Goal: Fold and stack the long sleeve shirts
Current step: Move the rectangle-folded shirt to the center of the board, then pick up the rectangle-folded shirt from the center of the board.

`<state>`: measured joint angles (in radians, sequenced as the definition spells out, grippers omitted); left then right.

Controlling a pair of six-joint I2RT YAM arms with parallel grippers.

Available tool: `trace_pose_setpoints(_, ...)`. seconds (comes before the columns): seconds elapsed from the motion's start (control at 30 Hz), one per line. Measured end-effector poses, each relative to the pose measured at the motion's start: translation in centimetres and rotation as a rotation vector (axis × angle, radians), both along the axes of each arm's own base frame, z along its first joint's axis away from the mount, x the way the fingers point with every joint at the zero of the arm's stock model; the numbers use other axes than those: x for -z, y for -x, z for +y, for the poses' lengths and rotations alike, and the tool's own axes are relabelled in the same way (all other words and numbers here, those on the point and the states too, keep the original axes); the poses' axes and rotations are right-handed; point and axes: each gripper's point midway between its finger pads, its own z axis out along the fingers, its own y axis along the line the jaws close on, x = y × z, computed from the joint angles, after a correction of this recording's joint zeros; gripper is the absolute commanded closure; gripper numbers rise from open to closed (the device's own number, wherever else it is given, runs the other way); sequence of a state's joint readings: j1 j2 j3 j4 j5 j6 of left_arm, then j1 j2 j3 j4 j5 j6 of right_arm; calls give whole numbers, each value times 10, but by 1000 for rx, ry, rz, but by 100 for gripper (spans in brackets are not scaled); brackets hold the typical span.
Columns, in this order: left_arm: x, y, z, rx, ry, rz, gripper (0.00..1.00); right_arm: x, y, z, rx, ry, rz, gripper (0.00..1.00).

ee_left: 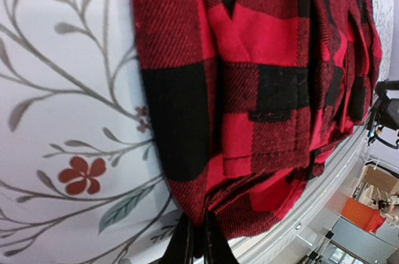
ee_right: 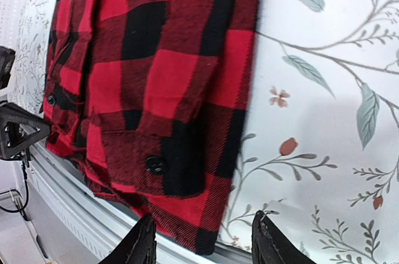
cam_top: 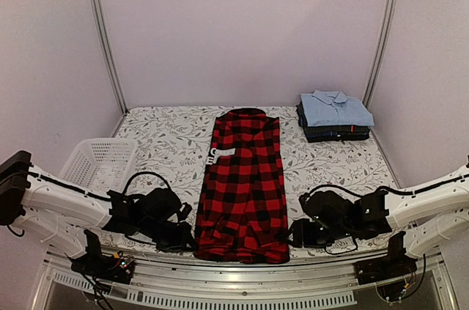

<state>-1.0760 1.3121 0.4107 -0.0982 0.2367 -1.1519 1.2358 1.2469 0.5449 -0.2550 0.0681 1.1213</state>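
The red-and-black check shirt (cam_top: 243,185) lies in a long narrow strip down the middle of the table, collar at the far end, sleeves folded in. My left gripper (cam_top: 185,238) is at its near left corner, jaws shut on the hem (ee_left: 198,217). My right gripper (cam_top: 293,235) is at the near right corner, open, its fingertips (ee_right: 269,234) on either side of the hem corner (ee_right: 209,236) without touching it. A stack of folded shirts (cam_top: 335,116), light blue on top of dark ones, sits at the far right.
A white mesh basket (cam_top: 99,162) stands at the left edge of the table. The metal table rail (cam_top: 242,262) runs right under the shirt's near hem. The tablecloth (cam_top: 168,141) is floral.
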Motion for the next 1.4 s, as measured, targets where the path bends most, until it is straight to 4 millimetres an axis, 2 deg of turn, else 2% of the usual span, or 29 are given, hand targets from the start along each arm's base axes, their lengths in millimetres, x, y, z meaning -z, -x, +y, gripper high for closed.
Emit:
trace_pose_setpoints(0.1, 0, 11, -5, 17, 1, 10, 92, 13, 1, -10, 20, 7, 26, 49)
trace_pose_setpoints(0.23, -2, 15, -7, 8, 3, 17, 74, 14, 2, -9, 23, -22, 39, 49)
trace_pose_setpoints(0.3, -5, 16, -6, 6, -5, 15, 69, 13, 3, -7, 22, -44, 42, 49)
trace_pose_setpoints(0.57, -23, 2, 1, -27, -30, -47, 58, 17, 9, 2, 5, -100, 80, 49)
trace_pose_setpoints(0.83, -16, -30, 6, -83, -17, -59, 55, 19, -1, 6, 36, -136, 81, 49)
trace_pose_setpoints(0.93, -10, -33, 4, -75, -15, -47, 55, 19, -3, 8, 43, -150, 80, 49)
trace_pose_setpoints(1.4, -8, -41, -12, -24, -14, -40, 58, 24, -4, 9, 49, -148, 86, 50)
